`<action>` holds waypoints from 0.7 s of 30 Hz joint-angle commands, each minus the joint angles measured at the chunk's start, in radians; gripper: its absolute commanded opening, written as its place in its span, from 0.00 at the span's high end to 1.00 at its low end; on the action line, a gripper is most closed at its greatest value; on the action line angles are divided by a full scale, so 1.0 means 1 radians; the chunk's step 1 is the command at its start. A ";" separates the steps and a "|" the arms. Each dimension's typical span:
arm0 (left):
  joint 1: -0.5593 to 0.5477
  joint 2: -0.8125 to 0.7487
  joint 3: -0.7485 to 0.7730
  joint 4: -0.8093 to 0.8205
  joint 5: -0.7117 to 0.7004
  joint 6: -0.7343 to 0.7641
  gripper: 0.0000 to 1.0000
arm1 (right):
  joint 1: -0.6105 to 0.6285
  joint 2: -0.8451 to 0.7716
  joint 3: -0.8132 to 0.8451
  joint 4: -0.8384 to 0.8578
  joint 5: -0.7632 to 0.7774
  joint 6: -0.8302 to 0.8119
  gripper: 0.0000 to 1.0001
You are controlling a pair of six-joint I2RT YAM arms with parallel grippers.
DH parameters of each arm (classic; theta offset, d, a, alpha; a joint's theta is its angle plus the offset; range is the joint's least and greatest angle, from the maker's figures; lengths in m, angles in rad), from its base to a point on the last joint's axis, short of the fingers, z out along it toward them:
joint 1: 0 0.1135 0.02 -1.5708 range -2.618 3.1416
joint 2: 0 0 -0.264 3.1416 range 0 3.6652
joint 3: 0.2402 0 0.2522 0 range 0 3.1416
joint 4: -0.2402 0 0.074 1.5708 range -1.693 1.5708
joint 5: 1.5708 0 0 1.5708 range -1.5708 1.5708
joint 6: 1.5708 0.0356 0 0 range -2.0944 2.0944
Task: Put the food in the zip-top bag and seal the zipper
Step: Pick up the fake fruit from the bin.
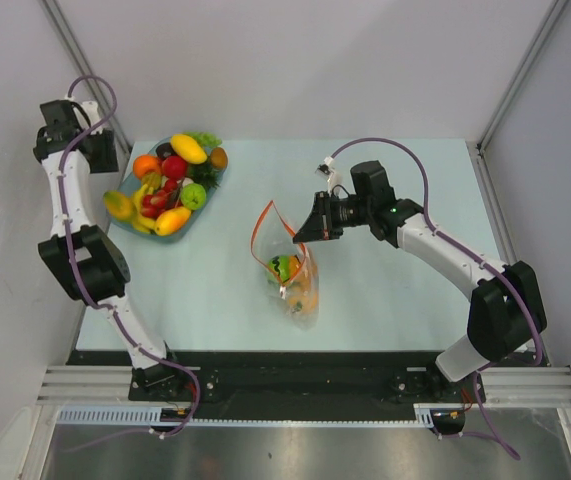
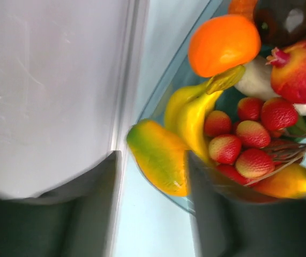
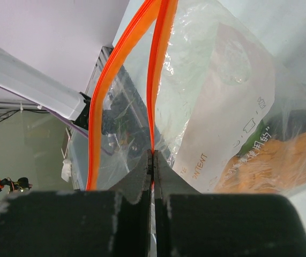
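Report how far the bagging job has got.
Done: a green and an orange piece sit in the bag. In hand: the right pincer is shut on the orange zipper, and the left pincer holds nothing. Left: most fruit fills the dish; the zipper gapes.

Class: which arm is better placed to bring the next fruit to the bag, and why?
Left. Its tool already hovers above a mango at the dish, while the right tool is shut on the bag's zipper, holding it open.

The left gripper (image 1: 102, 170) sits half behind its own arm at the dish's (image 1: 208, 189) left edge, holding nothing; the wrist view blurs its fingers (image 2: 83, 214); the bag's (image 1: 299, 282) contents are smeared under crinkled plastic.
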 commanded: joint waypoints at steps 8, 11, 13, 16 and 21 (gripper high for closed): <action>0.024 -0.015 -0.060 -0.041 -0.092 -0.204 0.12 | 0.007 -0.003 0.034 0.027 0.003 -0.010 1.00; 0.022 -0.002 -0.086 -0.020 -0.105 -0.239 0.12 | 0.007 -0.002 0.034 0.030 0.003 -0.010 1.00; 0.019 0.001 -0.113 0.030 -0.110 -0.236 0.13 | 0.007 0.001 0.033 0.030 0.003 -0.007 1.00; 0.008 0.042 -0.103 0.046 -0.128 -0.223 0.14 | 0.007 0.003 0.027 0.033 0.005 -0.007 1.00; -0.002 0.096 -0.075 0.037 -0.128 -0.228 0.14 | 0.007 0.009 0.028 0.031 0.006 -0.007 1.00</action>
